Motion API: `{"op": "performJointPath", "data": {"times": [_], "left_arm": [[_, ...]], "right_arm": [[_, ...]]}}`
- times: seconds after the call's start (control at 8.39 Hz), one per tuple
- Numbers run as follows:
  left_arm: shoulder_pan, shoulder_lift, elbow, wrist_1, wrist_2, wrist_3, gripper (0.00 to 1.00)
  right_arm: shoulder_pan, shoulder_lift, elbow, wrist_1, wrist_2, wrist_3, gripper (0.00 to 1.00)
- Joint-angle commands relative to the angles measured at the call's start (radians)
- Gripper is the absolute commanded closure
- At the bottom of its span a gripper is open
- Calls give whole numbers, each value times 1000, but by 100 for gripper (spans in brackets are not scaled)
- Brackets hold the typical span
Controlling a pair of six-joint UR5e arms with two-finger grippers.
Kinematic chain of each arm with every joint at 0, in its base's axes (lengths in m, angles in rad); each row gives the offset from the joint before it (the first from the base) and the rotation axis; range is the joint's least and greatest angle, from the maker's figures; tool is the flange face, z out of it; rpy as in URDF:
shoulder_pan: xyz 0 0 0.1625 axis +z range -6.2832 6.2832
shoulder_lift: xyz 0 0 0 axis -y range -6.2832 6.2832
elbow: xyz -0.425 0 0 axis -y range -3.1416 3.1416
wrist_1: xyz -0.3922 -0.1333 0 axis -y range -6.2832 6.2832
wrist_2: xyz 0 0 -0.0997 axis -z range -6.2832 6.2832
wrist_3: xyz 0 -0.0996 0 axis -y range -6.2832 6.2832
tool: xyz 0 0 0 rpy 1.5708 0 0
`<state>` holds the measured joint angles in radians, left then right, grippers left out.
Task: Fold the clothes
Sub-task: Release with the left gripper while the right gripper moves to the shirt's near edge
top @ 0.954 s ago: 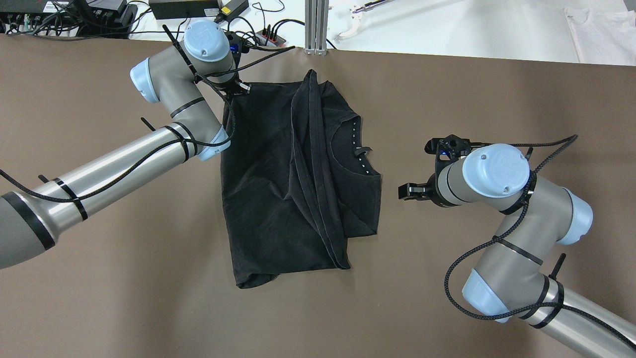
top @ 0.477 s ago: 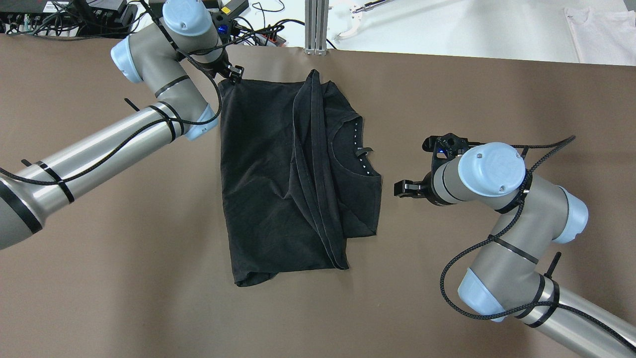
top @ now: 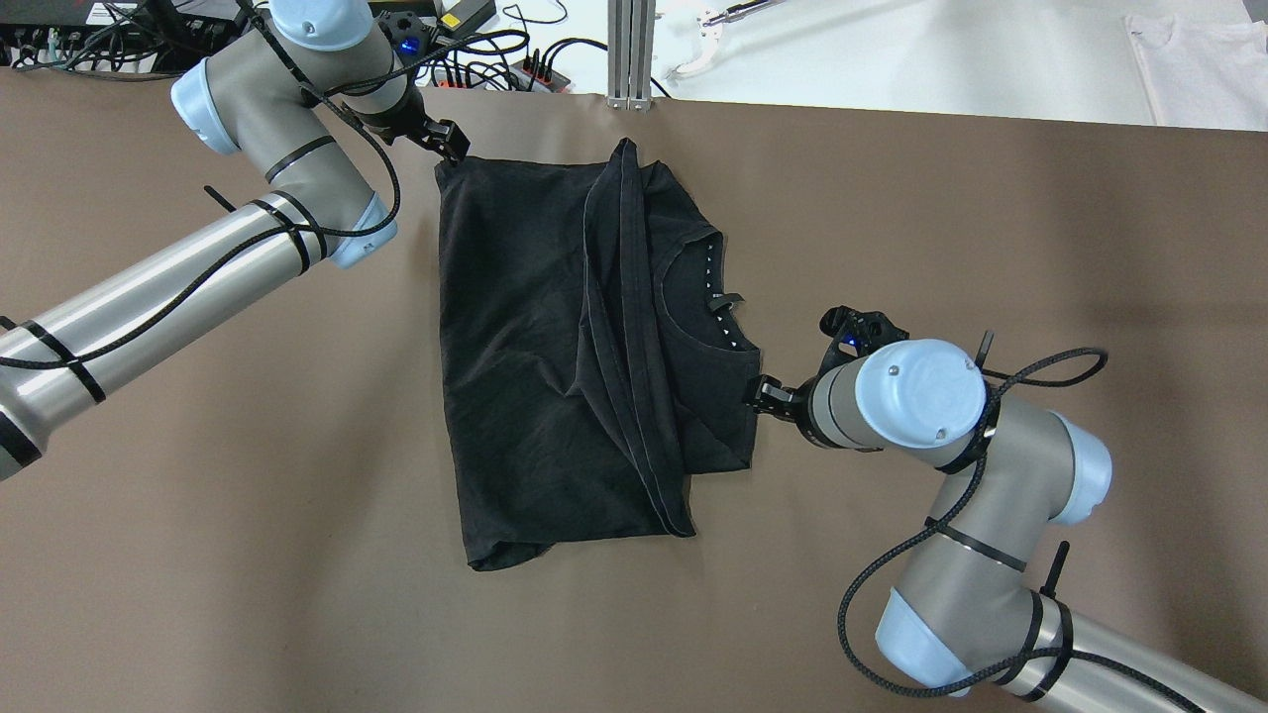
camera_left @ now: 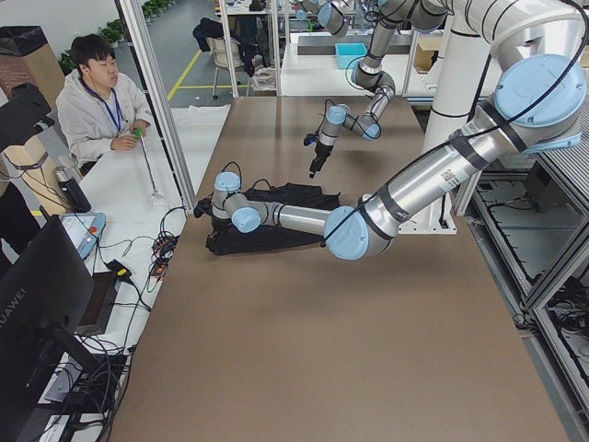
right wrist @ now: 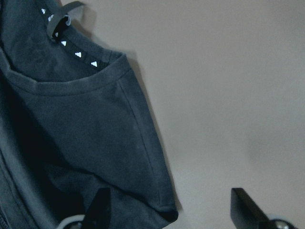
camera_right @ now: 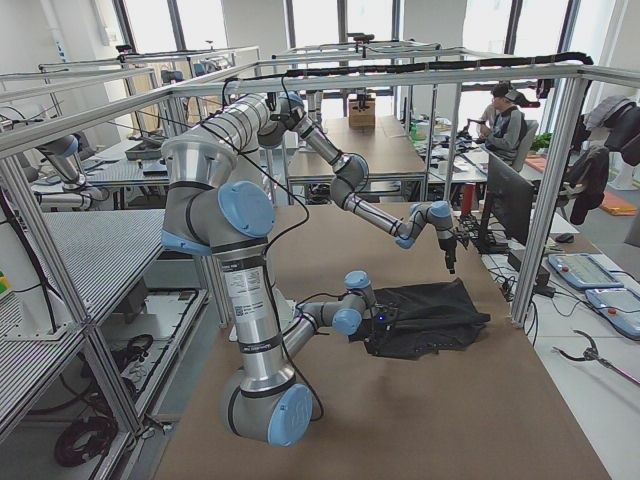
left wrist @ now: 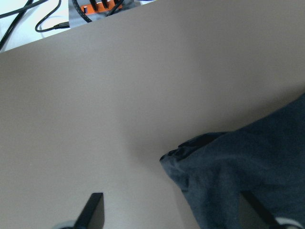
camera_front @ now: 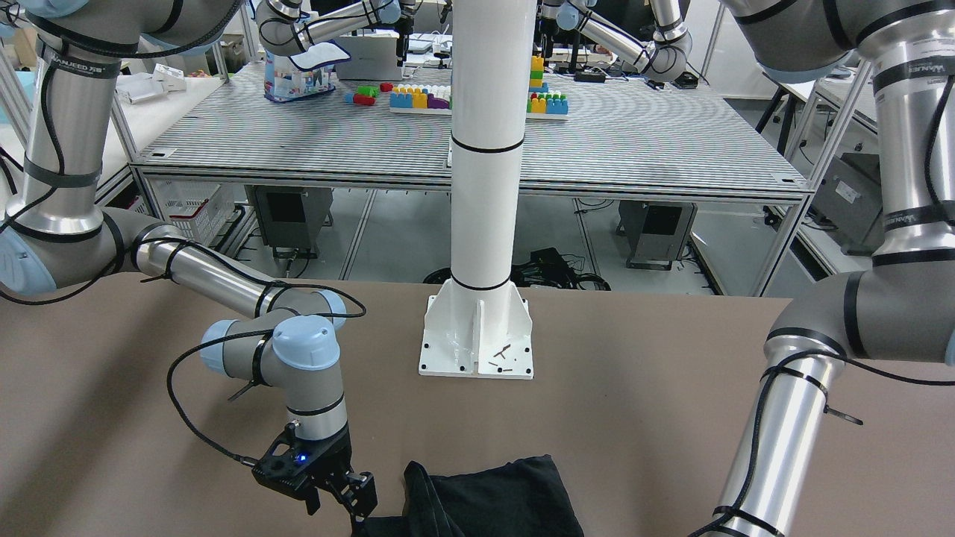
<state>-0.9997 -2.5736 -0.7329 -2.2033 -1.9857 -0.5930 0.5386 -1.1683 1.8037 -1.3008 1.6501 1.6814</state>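
Where the black garment (top: pixel 555 347) lies partly folded at the middle of the brown counter (top: pixel 248 495), we find its collar turned toward the robot's right. We read the left gripper (top: pixel 451 149) as open: its fingers (left wrist: pixel 93 211) stand wide apart, and the garment's far left corner lies just ahead between them. We read the right gripper (top: pixel 765 394) as open too. It sits at the garment's right edge, with one of its fingers (right wrist: pixel 244 206) over bare counter and the other over fabric.
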Motion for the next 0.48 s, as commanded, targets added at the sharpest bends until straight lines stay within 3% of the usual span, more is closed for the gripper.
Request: {"op": "performJointPath", "data": {"times": [0.0,0.36], "left_arm": [[3,10,-17,1,-1,-2,0],[3,41,-51,1,1,-1,0]], "right_arm": [[-92,21,-7,5,-143,173,12],[-134,33,-55,5,-234,262,30]]}}
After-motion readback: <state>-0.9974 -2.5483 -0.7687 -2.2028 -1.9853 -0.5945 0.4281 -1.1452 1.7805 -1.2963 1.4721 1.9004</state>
